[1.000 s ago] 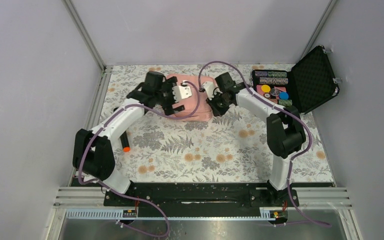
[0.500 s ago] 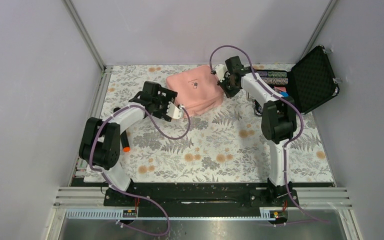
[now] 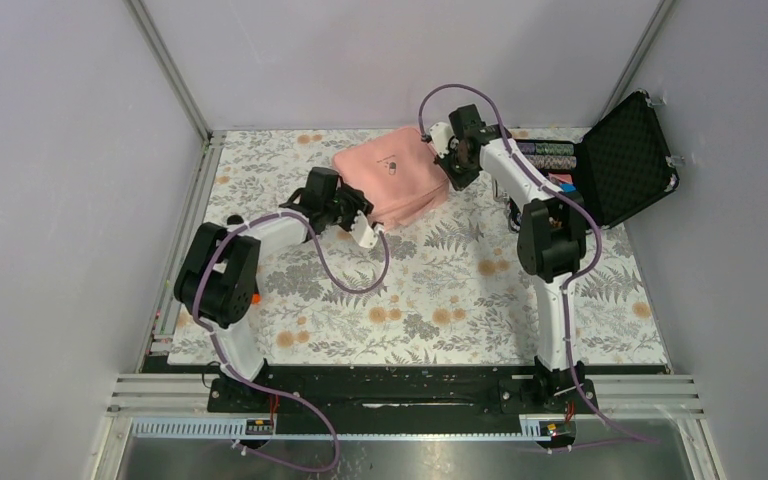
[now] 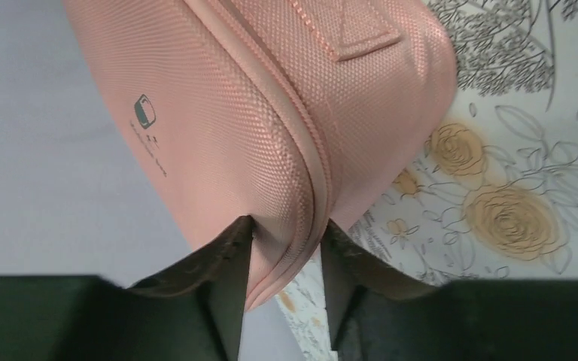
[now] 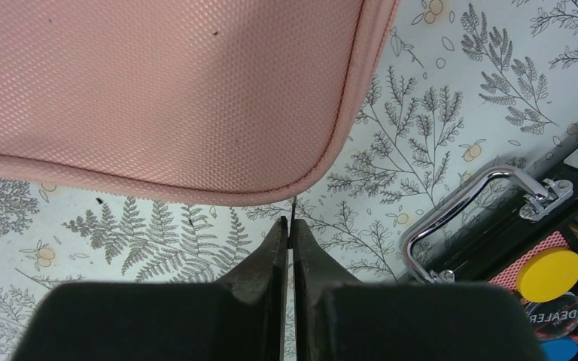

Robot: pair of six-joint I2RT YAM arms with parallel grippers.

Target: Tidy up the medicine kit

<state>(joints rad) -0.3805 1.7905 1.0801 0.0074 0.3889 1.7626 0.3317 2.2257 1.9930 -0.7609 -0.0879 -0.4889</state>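
Drawn in closer, the left tool (image 4: pixel 287 226) now clamps a near corner of the closed medicine kit (image 3: pixel 390 178) at the worktop's (image 3: pixel 440 300) far edge, bracing it while the right tool (image 5: pixel 291 223), pinched shut on a thin zip pull (image 5: pixel 292 204), must seemingly drag it along the seam.

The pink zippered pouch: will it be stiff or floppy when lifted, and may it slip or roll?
Probably soft, not stiff: the pink woven-fabric zippered pouch bulges where the left gripper pinches its corner. Its coarse weave likely resists slipping. Lying broad and low on the floral table, it should slide rather than roll or tip.
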